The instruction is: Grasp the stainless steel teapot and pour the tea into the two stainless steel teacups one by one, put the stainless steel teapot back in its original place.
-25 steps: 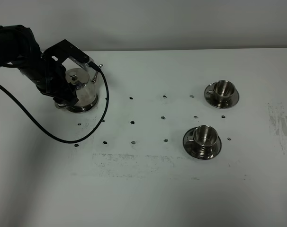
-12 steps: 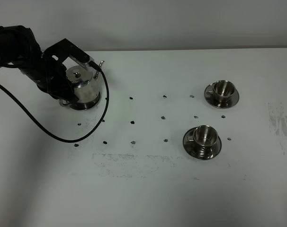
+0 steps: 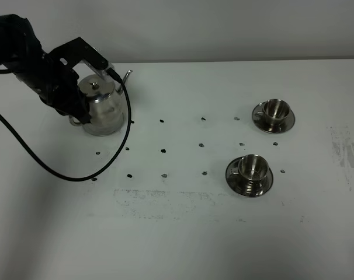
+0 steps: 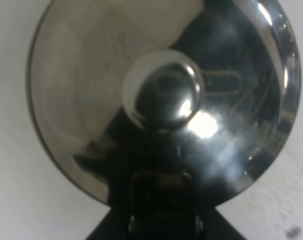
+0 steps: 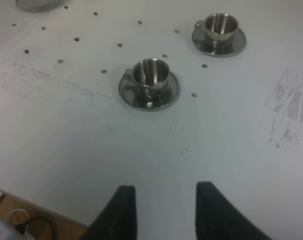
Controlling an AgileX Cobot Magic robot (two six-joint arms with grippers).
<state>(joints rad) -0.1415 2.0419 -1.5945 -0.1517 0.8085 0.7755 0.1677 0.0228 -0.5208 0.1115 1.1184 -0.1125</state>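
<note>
The stainless steel teapot (image 3: 101, 107) is at the far left, held by its handle side in my left gripper (image 3: 77, 114), which is shut on it. Its spout (image 3: 125, 76) points right. In the left wrist view the pot's domed lid and knob (image 4: 161, 92) fill the frame, with the gripper's dark body (image 4: 161, 220) at its rim. Two stainless steel teacups on saucers stand at the right: the far one (image 3: 274, 112) and the near one (image 3: 251, 169). Both show in the right wrist view (image 5: 220, 27) (image 5: 150, 75). My right gripper (image 5: 166, 210) is open and empty, well short of the cups.
A black cable (image 3: 77, 175) from the left arm loops over the table in front of the teapot. Small dark dots (image 3: 163, 151) mark a grid across the table's middle. Scuff marks (image 3: 346, 154) lie at the right edge. The table's front edge (image 5: 21, 200) shows in the right wrist view.
The left arm has shifted up and toward the back with the teapot, which now looks lifted and slightly larger. The cups and right gripper have not moved.
</note>
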